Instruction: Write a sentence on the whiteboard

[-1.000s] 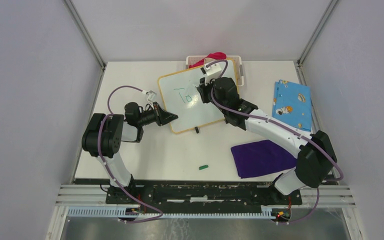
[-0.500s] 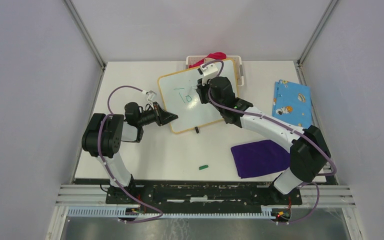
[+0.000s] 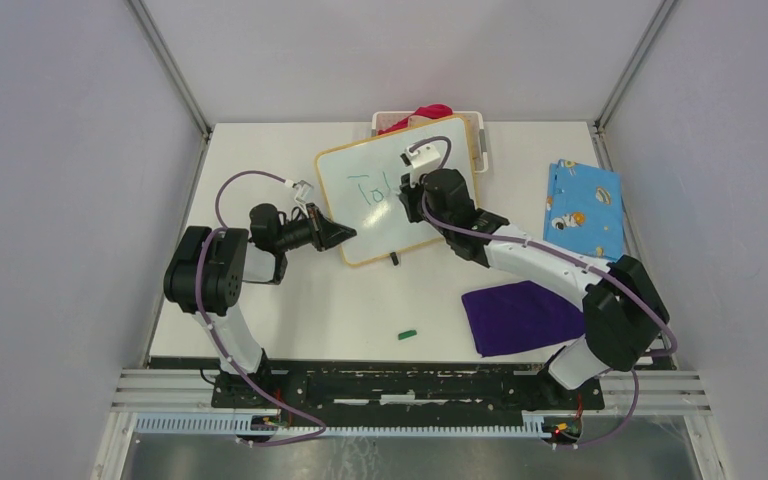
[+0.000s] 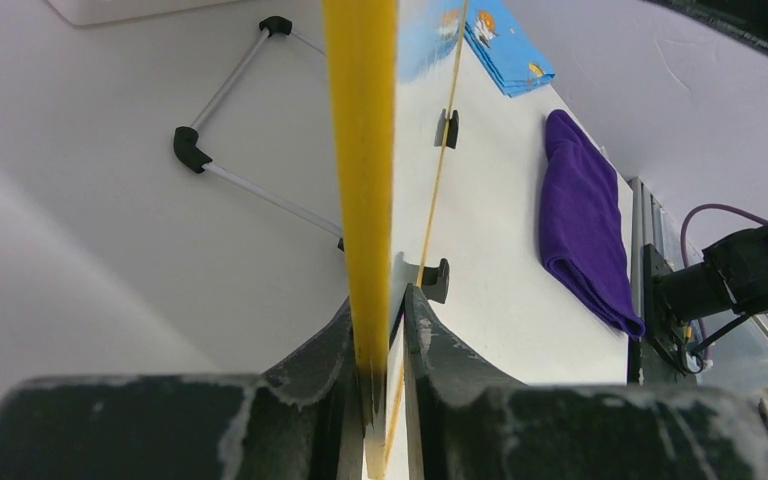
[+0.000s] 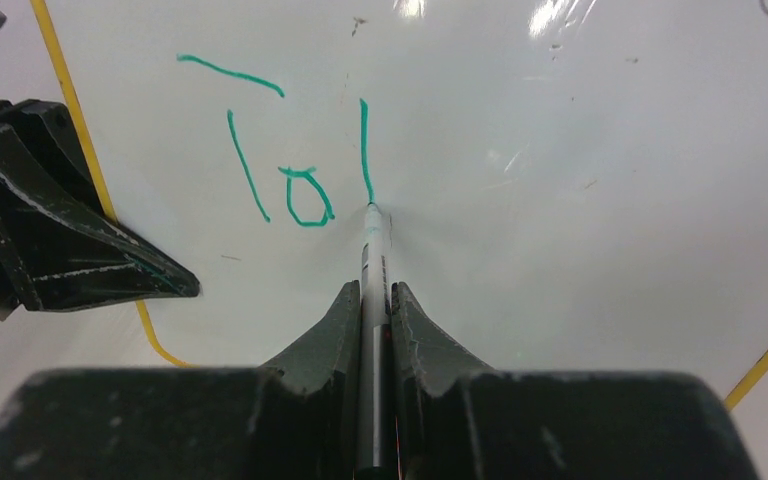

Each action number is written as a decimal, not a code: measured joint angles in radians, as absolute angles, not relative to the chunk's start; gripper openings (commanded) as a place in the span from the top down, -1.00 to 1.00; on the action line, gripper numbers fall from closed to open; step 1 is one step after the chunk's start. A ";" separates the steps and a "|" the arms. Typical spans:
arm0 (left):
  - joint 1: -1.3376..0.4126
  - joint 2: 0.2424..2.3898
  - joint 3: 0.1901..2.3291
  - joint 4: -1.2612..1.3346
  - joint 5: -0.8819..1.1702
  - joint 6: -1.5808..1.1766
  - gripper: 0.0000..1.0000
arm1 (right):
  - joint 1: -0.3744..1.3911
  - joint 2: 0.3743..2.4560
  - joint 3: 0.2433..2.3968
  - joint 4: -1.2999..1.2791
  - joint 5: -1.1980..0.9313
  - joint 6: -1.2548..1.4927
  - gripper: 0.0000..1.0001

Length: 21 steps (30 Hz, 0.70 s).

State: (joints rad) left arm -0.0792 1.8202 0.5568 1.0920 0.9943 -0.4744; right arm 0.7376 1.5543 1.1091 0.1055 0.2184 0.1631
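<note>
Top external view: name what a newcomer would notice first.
The small white whiteboard with a thin orange frame at table centre, bearing green marker strokes reading "To" plus one upright line. The right hand pinches a slim grey marker with its tip at that line's foot, while the left hand clamps the board's near-left edge.

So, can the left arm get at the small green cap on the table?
Probably not yet: the cap lies unobstructed, but the left gripper is shut on the edge of the whiteboard and must let go first.
</note>
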 measured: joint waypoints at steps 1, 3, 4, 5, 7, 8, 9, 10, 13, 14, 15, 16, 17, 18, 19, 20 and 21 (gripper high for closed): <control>-0.079 1.821 0.557 1.092 0.993 -0.474 0.56 | 0.737 1.552 1.100 0.107 0.218 0.164 1.00; -0.079 1.821 0.558 1.090 0.991 -0.474 0.56 | 0.738 1.548 1.082 0.110 0.215 0.165 1.00; -0.079 1.821 0.558 1.090 0.988 -0.475 0.56 | 0.738 1.546 1.075 0.111 0.214 0.165 1.00; -0.079 1.821 0.558 1.090 0.988 -0.474 0.56 | 0.737 1.545 1.068 0.111 0.214 0.168 1.00; -0.079 1.821 0.558 1.090 0.988 -0.475 0.56 | 0.738 1.541 1.060 0.110 0.215 0.168 1.00; -0.079 1.821 0.558 1.090 0.988 -0.475 0.56 | 0.738 1.539 1.058 0.110 0.217 0.169 1.00; -0.079 1.821 0.558 1.090 0.988 -0.474 0.56 | 0.737 1.538 1.057 0.110 0.221 0.169 1.00; -0.079 1.821 0.558 1.090 0.988 -0.474 0.56 | 0.737 1.536 1.055 0.110 0.224 0.169 1.00; -0.079 1.821 0.558 1.090 0.989 -0.475 0.56 | 0.731 1.518 1.032 0.117 0.235 0.169 1.00; -0.079 1.821 0.558 1.090 0.989 -0.475 0.56 | 0.728 1.507 1.019 0.119 0.240 0.169 1.00; -0.079 1.821 0.558 1.090 0.990 -0.474 0.56 | 0.723 1.493 1.006 0.119 0.245 0.170 1.00; -0.079 1.821 0.558 1.090 0.990 -0.475 0.56 | 0.720 1.483 1.000 0.118 0.247 0.170 1.00; -0.079 1.821 0.558 1.090 0.990 -0.475 0.56 | 0.717 1.475 0.999 0.119 0.248 0.171 1.00; -0.079 1.821 0.558 1.090 0.990 -0.475 0.56 | 0.714 1.470 1.000 0.124 0.249 0.171 1.00; -0.079 1.821 0.558 1.090 0.990 -0.474 0.56 | 0.711 1.465 1.000 0.128 0.249 0.171 1.00; -0.079 1.821 0.558 1.090 0.990 -0.474 0.56 | 0.709 1.462 1.004 0.129 0.249 0.171 1.00; -0.079 1.821 0.558 1.090 0.990 -0.475 0.56 | 0.706 1.462 1.011 0.130 0.249 0.171 1.00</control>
State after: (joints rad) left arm -0.0792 1.8210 0.5583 1.0901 0.9901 -0.4747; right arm 0.7055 1.4620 1.0111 0.1295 0.2493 0.1707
